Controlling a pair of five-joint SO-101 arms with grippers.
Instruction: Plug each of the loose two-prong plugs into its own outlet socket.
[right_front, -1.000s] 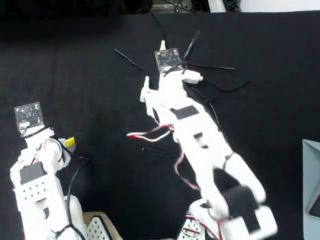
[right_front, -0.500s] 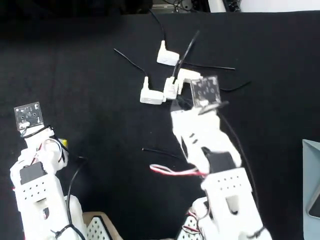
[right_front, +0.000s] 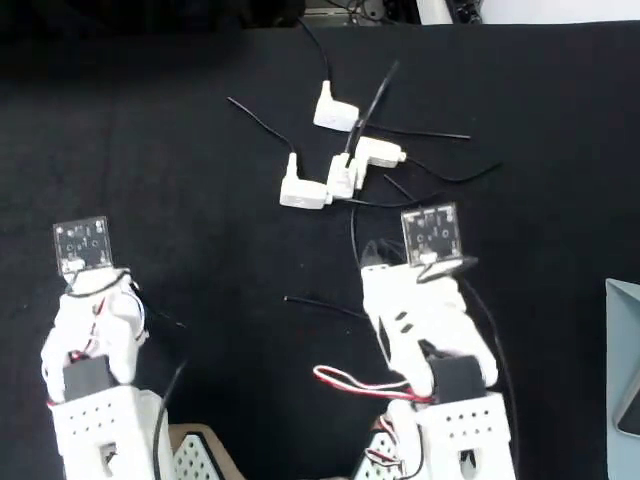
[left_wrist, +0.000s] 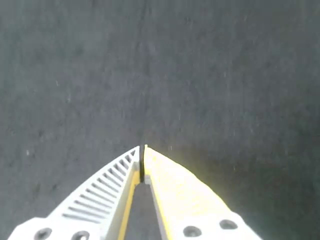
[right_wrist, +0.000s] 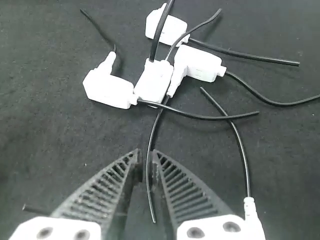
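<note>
Several white plug and socket pieces lie in a cluster at the far middle of the black mat (right_front: 150, 150): one piece (right_front: 335, 110) at the back, one (right_front: 300, 190) on the left, one (right_front: 343, 177) in the middle and one (right_front: 378, 152) on the right, each with a thin black wire. In the right wrist view they are the back piece (right_wrist: 165, 27), left piece (right_wrist: 107, 90), middle piece (right_wrist: 155, 82) and right piece (right_wrist: 200, 65). My right gripper (right_wrist: 146, 151) sits short of them, open by a narrow gap, with a black wire (right_wrist: 148, 175) running on the mat between its fingers. My left gripper (left_wrist: 142, 149) is shut and holds nothing, over bare mat at the front left.
A loose black wire (right_front: 320, 305) lies on the mat just left of the right arm. A grey-blue box (right_front: 625, 350) stands at the right edge. A white perforated base (right_front: 190, 455) sits at the front between the arms.
The right arm has pulled back from the plug cluster toward the front, uncovering the white pieces. The left arm has shifted a little to the right and toward the front.
</note>
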